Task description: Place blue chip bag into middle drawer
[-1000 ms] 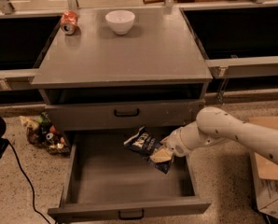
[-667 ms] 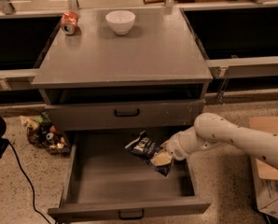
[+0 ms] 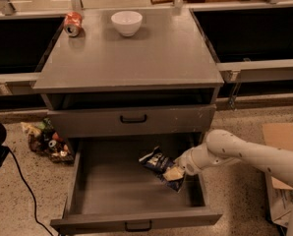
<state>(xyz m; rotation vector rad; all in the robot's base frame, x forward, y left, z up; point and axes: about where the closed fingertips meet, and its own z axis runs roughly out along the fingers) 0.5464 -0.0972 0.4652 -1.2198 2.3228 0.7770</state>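
The blue chip bag (image 3: 161, 166) is dark navy foil with white lettering. It hangs over the right part of the open middle drawer (image 3: 117, 191), which is pulled out with a flat grey floor. My gripper (image 3: 179, 168) reaches in from the right on a white arm and is shut on the bag's right end. The bag sits low inside the drawer, near the floor; whether it touches the floor I cannot tell.
A shut drawer front with a dark handle (image 3: 133, 118) is above the open one. On the cabinet top stand a red soda can (image 3: 72, 23) and a white bowl (image 3: 126, 22). Snack litter (image 3: 45, 140) lies on the floor at left, a cardboard box (image 3: 281, 151) at right.
The gripper and the bag have moved slightly right and lower into the drawer. The grip on the bag has not changed.
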